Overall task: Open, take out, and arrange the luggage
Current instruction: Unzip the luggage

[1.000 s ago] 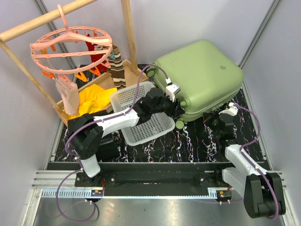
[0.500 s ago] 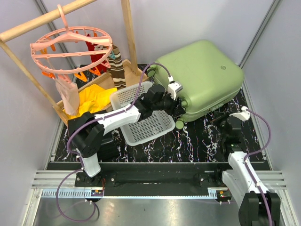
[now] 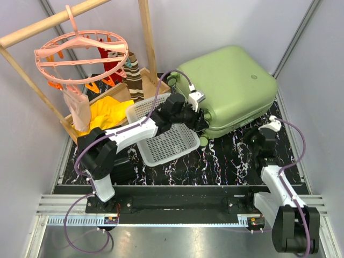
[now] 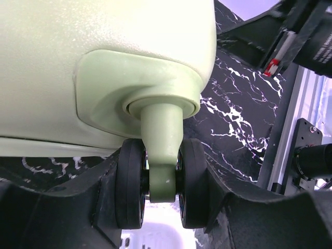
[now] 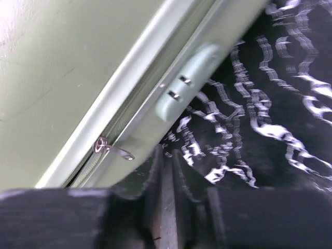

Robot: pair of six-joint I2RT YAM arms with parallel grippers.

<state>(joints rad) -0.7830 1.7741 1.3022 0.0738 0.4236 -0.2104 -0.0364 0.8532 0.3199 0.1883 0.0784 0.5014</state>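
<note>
Two grippers are at the near side of the light-green hard-shell suitcase (image 3: 228,86), which lies flat at the far right of the black marbled table (image 3: 231,161). Its shells are together and, along the stretch of seam in view, zipped.

The left gripper (image 3: 201,123) reaches over the white perforated basket (image 3: 172,142) to the case's left end. In the wrist view its fingers (image 4: 78,207) sit on either side of a twin-wheel caster (image 4: 165,176), pressed against the black tyres and clamping it.

The right gripper (image 5: 167,163) hangs near the case's near right edge with its fingers drawn almost together and nothing between them. The metal zipper pull (image 5: 111,150) lies on the seam just up and to the left of the tips, apart from them.

Opening looks barely begun, and several things could go wrong:
- A caster swivels and rolls, so any pull through it may twist in the grip, or the tyres may slip out.
- Dragging that end leftward could push the case against the basket, which sits just beside it, and shove it.
- If the case moves while the right arm approaches, the small flat pull will be missed.
- The narrowed fingers must part first, or they will only nudge the pull along the seam.
</note>
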